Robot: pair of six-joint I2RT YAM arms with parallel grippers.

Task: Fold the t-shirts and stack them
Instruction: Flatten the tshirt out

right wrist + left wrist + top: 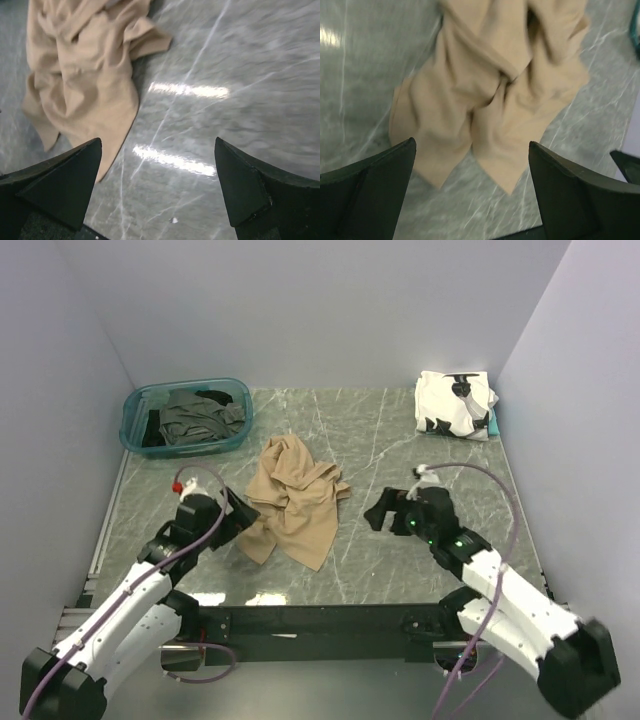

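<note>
A crumpled tan t-shirt (295, 495) lies in a heap at the table's middle; it also shows in the left wrist view (495, 85) and the right wrist view (80, 75). A folded white t-shirt with black patches (455, 403) lies at the far right corner. Dark grey and black t-shirts (195, 418) fill the teal bin. My left gripper (236, 508) is open and empty just left of the tan shirt, whose near points lie just beyond its fingertips (472, 150). My right gripper (380, 510) is open and empty over bare table right of the shirt (157, 145).
The teal plastic bin (137, 407) stands at the far left corner. The marble-pattern table (400, 455) is walled on three sides. A black rail (320, 618) runs along the near edge between the arm bases.
</note>
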